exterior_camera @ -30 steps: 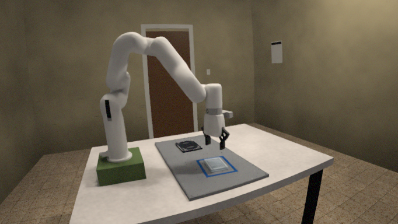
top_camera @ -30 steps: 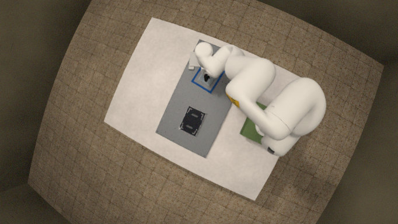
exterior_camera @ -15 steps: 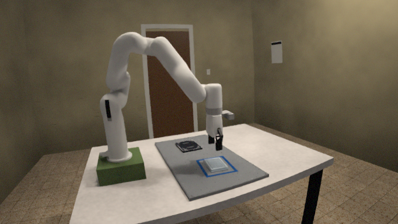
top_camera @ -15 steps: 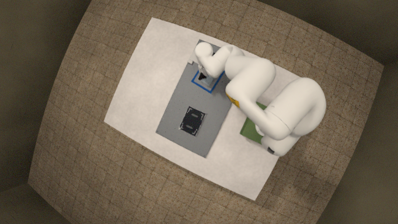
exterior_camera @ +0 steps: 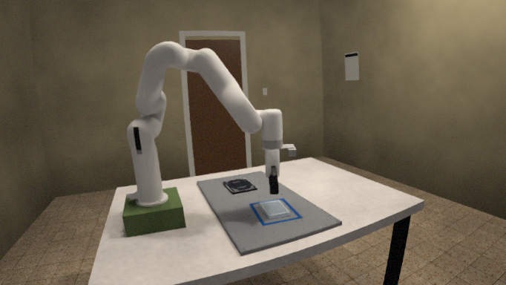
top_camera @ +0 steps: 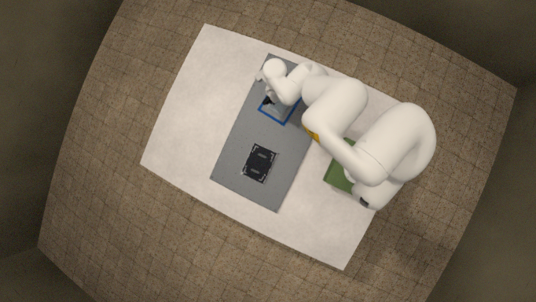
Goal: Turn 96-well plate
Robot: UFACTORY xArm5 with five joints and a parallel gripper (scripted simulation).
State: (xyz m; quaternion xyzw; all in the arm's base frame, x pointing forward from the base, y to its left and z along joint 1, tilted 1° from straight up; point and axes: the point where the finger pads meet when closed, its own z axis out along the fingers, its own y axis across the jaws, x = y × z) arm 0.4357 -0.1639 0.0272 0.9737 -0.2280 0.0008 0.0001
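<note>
The clear 96-well plate (exterior_camera: 274, 208) lies flat inside a blue-outlined square (exterior_camera: 260, 221) on the grey board. In the overhead view the plate (top_camera: 280, 111) is partly hidden under my wrist. A black object stands farther back on the board; it also shows in the overhead view (top_camera: 258, 163) with white corner marks. My gripper (exterior_camera: 274, 188) hangs straight down a short way above the plate's far edge, open and empty, apart from the plate. In the side view its fingers are seen edge-on. From above, only one dark finger (top_camera: 269, 100) shows under the wrist.
My arm stands on a green block (exterior_camera: 153, 215) at the table's left side. The grey board lies on a white table (exterior_camera: 352, 200). A small grey part (exterior_camera: 291, 149) sticks out from my wrist. A door and walls are behind the table.
</note>
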